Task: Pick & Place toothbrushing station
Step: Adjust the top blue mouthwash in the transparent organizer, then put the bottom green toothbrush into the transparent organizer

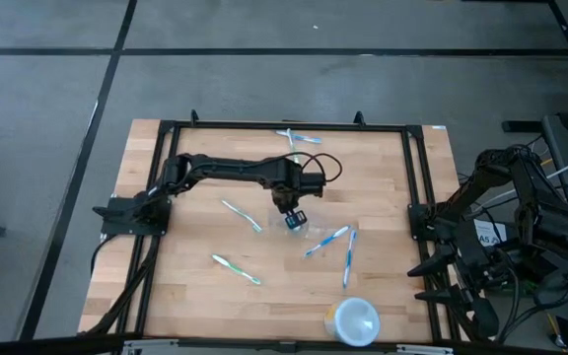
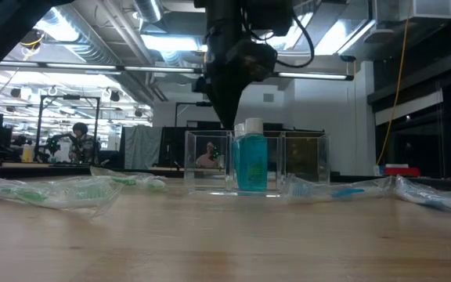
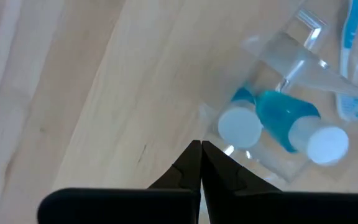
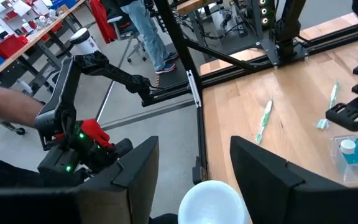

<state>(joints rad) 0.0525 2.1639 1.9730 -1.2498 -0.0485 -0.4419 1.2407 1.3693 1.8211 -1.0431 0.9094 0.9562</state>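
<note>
Wrapped toothbrushes (image 1: 237, 268) lie scattered on the wooden table (image 1: 392, 296) near a white cup (image 1: 354, 320)

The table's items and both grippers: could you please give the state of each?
Clear plastic holder: upright, holding two bottles.
Small blue bottles: upright, white caps on.
Left gripper: shut, empty, above the holder.
Right gripper: open, empty, off the table's side.
Round white cup: upright.

Grey tiled floor (image 1: 264, 84), ceiling strip lights (image 2: 171, 43)

text: "A5", perhaps | on: white label (image 1: 488, 234) by right arm | else: none legible
</note>
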